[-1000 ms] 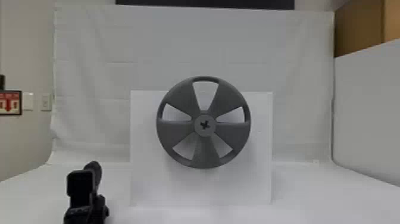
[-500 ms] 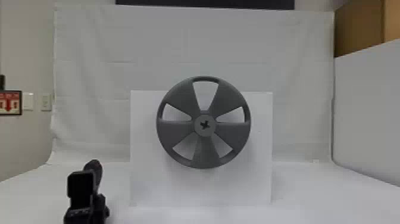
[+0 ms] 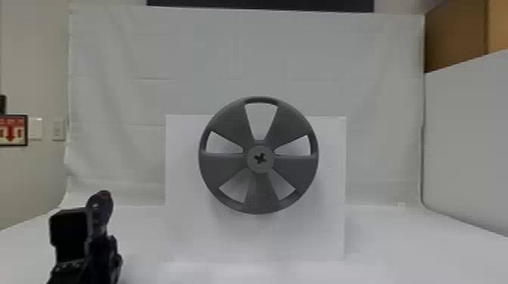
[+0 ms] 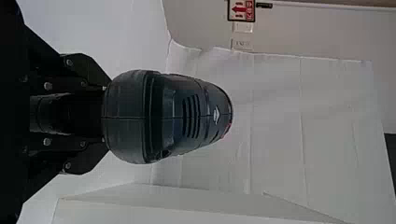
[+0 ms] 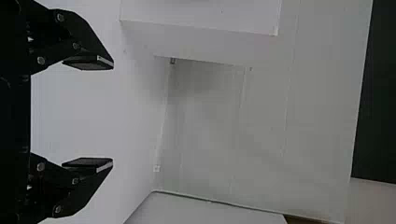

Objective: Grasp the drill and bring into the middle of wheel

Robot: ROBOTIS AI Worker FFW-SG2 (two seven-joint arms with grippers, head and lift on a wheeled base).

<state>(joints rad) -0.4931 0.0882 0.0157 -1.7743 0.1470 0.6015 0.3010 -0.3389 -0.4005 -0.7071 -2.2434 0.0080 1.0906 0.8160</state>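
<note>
"Head view: where's the dark, round-bodied drill (image 3: 100, 206)?"

"Lower left, in the left end effector (image 3: 102, 251), well apart from the round grey five-spoked wheel (image 3: 260, 192)."

"Left wrist view?"

"Flat black fingers pinch the drill's lower part, body uppermost."

"Right wrist view?"

"Right end effector (image 5: 112, 114), fingers spread wide near the white tabletop (image 5: 93, 133)."

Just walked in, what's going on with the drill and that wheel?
The robot's left gripper has the drill, over at the robot's left of the wheel. The wheel is upright against a white panel, and the drill isn't at its center yet. The right gripper is parked open and empty on the robot's right.
</note>
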